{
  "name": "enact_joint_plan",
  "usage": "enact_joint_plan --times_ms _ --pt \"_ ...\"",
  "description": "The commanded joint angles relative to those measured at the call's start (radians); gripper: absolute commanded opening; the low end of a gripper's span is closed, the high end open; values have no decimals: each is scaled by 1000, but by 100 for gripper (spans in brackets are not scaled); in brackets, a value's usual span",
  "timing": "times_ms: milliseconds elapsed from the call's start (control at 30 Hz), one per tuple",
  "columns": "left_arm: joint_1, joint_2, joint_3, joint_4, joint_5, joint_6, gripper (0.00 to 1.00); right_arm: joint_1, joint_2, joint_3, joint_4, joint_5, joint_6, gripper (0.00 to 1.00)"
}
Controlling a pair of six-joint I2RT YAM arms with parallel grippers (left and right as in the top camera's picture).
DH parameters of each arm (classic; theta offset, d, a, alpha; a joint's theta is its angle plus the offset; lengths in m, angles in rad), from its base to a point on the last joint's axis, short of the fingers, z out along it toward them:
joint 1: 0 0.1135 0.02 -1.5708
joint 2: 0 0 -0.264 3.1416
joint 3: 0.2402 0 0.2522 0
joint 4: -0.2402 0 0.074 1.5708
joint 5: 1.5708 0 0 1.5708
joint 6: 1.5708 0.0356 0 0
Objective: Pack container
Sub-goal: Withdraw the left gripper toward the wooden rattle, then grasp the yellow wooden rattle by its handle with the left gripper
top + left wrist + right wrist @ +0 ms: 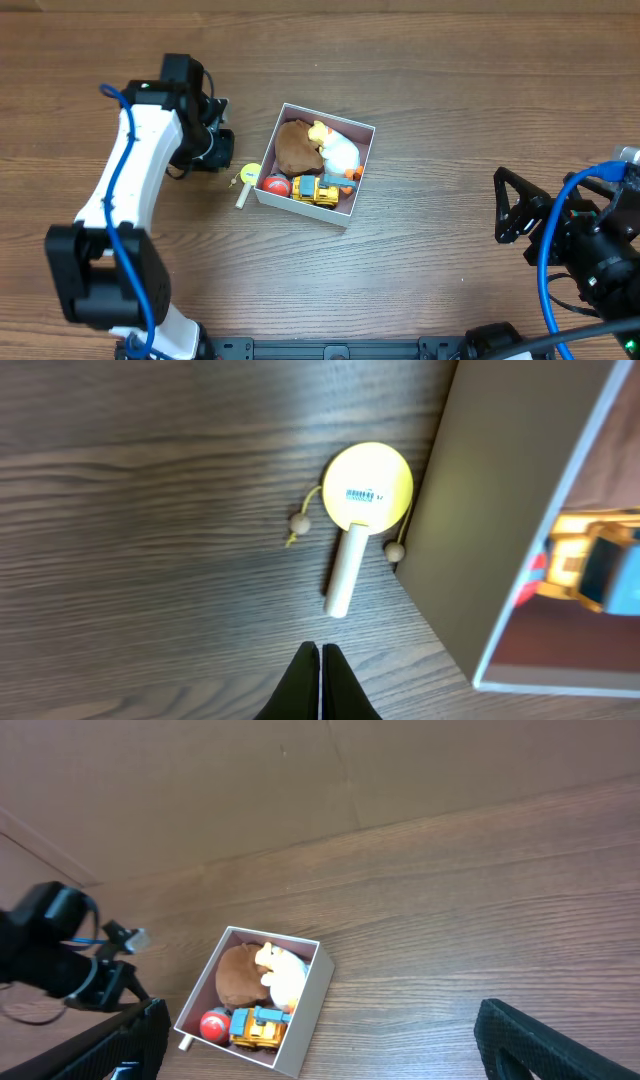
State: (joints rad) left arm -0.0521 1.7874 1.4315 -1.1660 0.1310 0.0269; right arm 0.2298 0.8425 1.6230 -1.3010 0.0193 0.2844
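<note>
The container (362,165) is a shallow white-walled square box at the table's middle; it shows in the right wrist view (310,990) and its wall in the left wrist view (500,510). It holds a brown plush (293,146), a white duck plush (338,150), a yellow toy truck (315,190) and a red ball (276,186). A yellow rattle drum with a wooden handle (360,510) lies on the table against the container's left wall (246,182). My left gripper (320,660) is shut and empty, raised above the table just left of the drum's head. My right gripper (515,205) is open and empty at the far right.
The dark wood table (450,90) surrounds the container. The left arm (130,170) reaches along the left side. A brown back wall (250,780) shows in the right wrist view.
</note>
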Motion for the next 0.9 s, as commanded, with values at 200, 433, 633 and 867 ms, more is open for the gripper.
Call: enact_joint_plan --times_ms 200,433,633,867 --pt "-177 128 -4 61 -8 -78 4 -2 0 7 8 14 0 100" --pt "-254 129 -4 38 -7 -167 4 -2 0 7 8 14 0 100" --pt "-277 128 -4 3 5 -222 4 -2 0 7 8 14 0 100" --pt "-283 128 -4 13 43 -207 4 -2 0 7 8 14 0 100"
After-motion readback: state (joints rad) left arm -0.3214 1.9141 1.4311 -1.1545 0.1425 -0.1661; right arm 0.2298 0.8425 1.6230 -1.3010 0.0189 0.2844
